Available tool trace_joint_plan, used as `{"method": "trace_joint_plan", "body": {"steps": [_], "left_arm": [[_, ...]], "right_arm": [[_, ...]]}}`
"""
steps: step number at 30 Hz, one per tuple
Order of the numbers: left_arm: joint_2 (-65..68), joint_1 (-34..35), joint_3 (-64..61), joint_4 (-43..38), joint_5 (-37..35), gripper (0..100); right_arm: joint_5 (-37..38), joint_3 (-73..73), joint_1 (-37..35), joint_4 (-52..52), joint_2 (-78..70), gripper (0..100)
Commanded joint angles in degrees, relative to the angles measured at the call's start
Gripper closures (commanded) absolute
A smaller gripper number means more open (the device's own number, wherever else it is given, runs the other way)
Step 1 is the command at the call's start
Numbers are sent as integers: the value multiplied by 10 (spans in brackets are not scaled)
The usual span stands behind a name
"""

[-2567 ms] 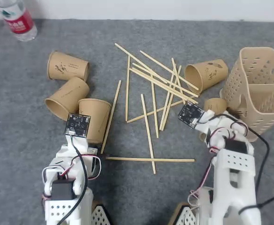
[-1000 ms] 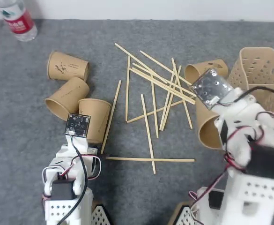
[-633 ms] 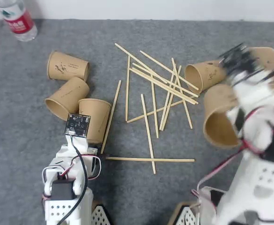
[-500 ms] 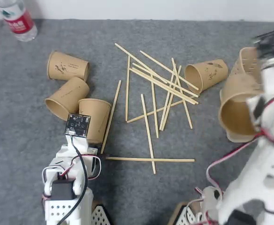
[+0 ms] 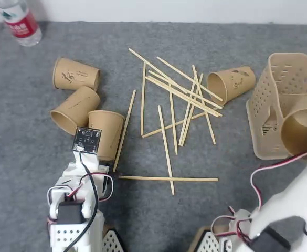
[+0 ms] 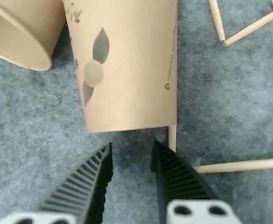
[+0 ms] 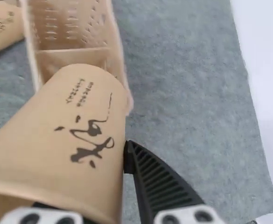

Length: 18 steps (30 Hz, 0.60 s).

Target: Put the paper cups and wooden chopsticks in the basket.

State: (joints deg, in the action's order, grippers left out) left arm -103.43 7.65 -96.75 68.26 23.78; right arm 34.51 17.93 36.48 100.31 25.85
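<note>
My right gripper (image 7: pixel 96 186) is shut on a paper cup (image 5: pixel 300 128), held on its side over the near part of the beige basket (image 5: pixel 279 68). In the right wrist view that paper cup (image 7: pixel 66 144) hangs just before the basket's wall (image 7: pixel 71 32). My left gripper (image 6: pixel 131 156) stands open by a narrow gap, just short of the base of a lying cup (image 6: pixel 127 65). Two more cups (image 5: pixel 75 73) (image 5: pixel 74 109) lie at the left beside that one (image 5: pixel 107 131). Another cup (image 5: pixel 231 82) lies next to the basket. Several wooden chopsticks (image 5: pixel 174 100) are scattered in the middle.
A plastic bottle (image 5: pixel 18 21) lies at the far left corner. One chopstick (image 5: pixel 166 179) lies crosswise near the arms' bases. Bare grey carpet (image 7: pixel 187 93) lies beyond the basket, with the mat's edge to the right.
The right arm lifted its cup off the carpet and swung it right, over the basket. The left arm has kept still.
</note>
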Motion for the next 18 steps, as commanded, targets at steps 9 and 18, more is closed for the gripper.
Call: {"method": "trace_joint_plan", "body": {"steps": [9, 18], "left_arm": [[-7, 2, 3, -3, 5, 870], [-7, 2, 3, -3, 5, 870]], "right_arm": [[18, 27, 11, 12, -66, 991], [5, 27, 20, 9, -97, 989]]}}
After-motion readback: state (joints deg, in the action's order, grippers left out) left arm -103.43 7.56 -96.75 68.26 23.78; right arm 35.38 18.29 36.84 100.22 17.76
